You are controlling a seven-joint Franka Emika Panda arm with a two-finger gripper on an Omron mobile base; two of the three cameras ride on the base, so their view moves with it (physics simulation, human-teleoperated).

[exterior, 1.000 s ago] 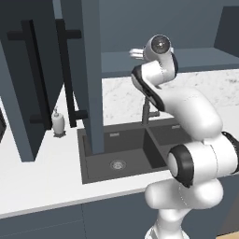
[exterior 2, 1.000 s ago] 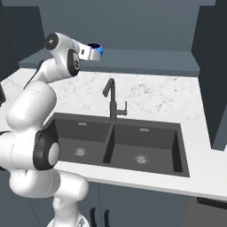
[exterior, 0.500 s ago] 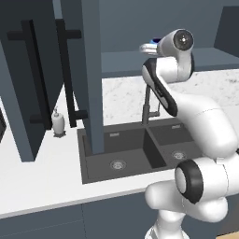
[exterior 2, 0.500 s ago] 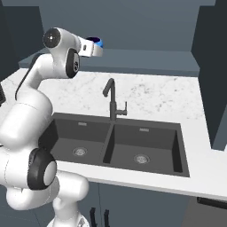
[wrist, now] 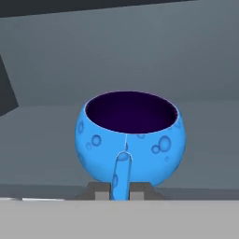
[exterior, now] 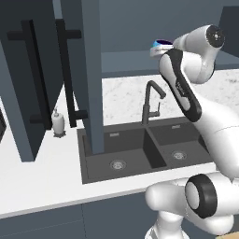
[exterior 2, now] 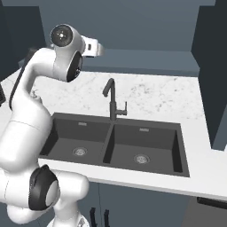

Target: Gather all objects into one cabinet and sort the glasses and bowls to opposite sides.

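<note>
A bright-blue cup [wrist: 130,140] with a dark inside, one of the glasses, hangs upright in my gripper [wrist: 120,190], which is shut on its handle. Behind it in the hand view lie the cabinet's grey back wall and flat shelf floor [wrist: 205,158]. From the left base view the cup [exterior: 162,44] is held high at the hand [exterior: 158,48], level with the slate cabinet's shelf [exterior: 126,60]. In the right base view the gripper [exterior 2: 98,48] is raised above the counter in front of the shelf. The bowls are out of view.
Open cabinet doors [exterior: 28,84] with long black bar handles [exterior: 65,74] hang at the left. Below are a black double sink [exterior 2: 115,142] with a dark faucet [exterior 2: 111,99], a pale soap bottle [exterior: 58,123] and a marble counter [exterior 2: 150,95].
The arm's upper joints have swung round to the right in the left base view. The blue cup stays gripped and high in front of the shelf, shifted only slightly.
</note>
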